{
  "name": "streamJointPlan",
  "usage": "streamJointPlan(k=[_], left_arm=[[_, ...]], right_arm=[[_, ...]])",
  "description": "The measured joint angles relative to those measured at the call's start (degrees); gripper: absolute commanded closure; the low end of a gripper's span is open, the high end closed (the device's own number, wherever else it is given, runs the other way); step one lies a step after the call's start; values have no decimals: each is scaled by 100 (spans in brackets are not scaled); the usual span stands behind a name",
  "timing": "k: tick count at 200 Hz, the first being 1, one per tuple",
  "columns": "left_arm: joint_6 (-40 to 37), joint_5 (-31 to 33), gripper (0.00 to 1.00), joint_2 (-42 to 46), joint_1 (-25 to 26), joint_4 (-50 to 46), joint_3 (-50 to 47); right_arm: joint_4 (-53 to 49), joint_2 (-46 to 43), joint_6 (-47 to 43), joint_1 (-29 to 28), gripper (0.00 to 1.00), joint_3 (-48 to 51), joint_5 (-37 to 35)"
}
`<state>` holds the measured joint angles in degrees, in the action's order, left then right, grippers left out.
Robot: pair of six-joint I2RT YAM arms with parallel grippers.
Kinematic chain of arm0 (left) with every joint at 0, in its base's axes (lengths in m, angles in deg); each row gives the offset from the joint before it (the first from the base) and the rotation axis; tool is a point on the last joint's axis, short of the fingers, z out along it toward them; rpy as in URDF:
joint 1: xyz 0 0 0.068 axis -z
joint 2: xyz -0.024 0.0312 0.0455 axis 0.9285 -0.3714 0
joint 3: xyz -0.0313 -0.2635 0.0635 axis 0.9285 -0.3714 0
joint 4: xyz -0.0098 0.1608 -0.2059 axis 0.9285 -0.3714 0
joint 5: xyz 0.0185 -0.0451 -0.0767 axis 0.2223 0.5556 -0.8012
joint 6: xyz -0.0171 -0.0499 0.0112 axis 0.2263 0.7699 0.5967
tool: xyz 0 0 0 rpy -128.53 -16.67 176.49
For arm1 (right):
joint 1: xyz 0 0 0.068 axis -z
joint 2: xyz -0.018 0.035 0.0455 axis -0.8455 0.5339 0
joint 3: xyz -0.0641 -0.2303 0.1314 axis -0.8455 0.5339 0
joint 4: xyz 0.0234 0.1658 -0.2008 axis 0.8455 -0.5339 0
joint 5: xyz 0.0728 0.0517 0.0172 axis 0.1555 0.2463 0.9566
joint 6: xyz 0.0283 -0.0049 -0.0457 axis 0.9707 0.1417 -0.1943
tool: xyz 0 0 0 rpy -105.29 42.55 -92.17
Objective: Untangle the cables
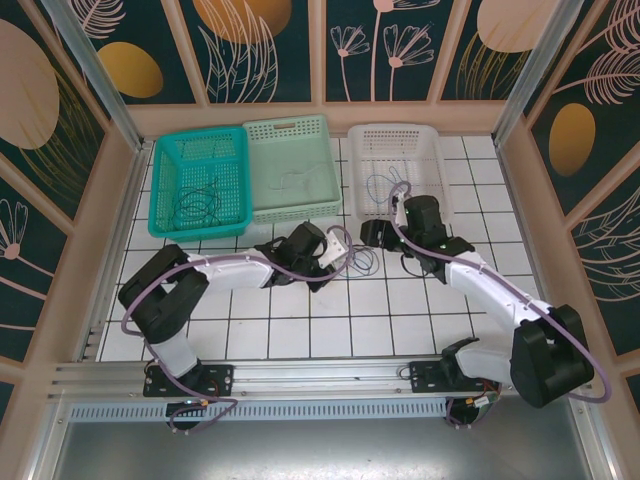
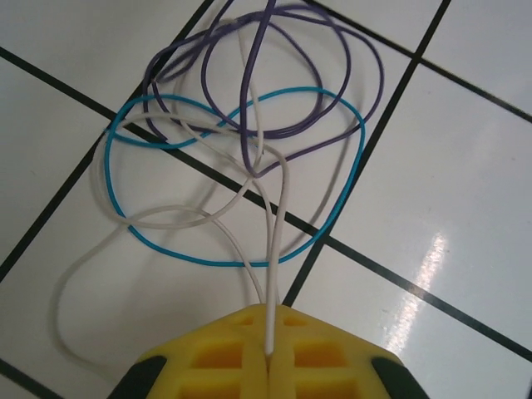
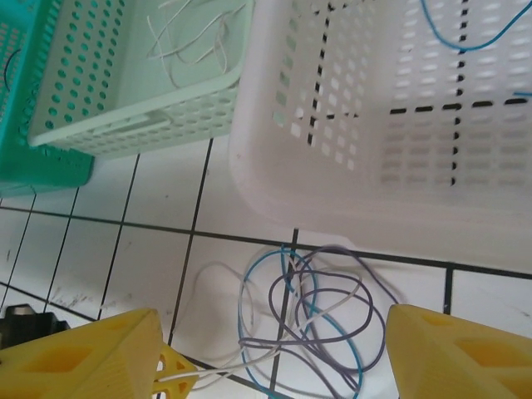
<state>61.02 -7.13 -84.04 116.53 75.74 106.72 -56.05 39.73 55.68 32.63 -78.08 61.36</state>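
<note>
Left gripper is clenched on a white cable, the yellow fingers pressed together with the strand coming out of the seam between them and running up into the tangled cables on the white tiled floor. From that pinch the white cable passes through a blue cable lying in a wide oval and a purple cable coiled in several loops at the far side of the heap; a second white strand curves off to the left. Seen from above, the left gripper sits near the middle of the floor with the tangle just to its right. Right gripper is released, its two yellow fingers spread wide on either side of the same tangle, hovering near it; from above it is just near of the white basket. That basket holds a blue wire. To its left stand a pale green basket with a pale wire inside and, furthest left, a teal basket holding dark wires
</note>
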Motion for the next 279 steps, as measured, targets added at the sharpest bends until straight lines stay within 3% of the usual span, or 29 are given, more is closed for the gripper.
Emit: streamJointPlan(k=[68, 130, 225, 279], left_arm=[[146, -22, 100, 1818, 0, -83, -131], [367, 153, 100, 2905, 0, -61, -151], [1189, 872, 100, 2830, 0, 350, 57], [1366, 1504, 100, 2826, 0, 590, 658]], right_arm=[[378, -15, 87, -57, 26, 529, 13], [743, -175, 264, -79, 26, 859, -111], [1659, -621, 70, -938, 16, 1475, 28], [2221, -216, -50, -1414, 16, 1478, -247]])
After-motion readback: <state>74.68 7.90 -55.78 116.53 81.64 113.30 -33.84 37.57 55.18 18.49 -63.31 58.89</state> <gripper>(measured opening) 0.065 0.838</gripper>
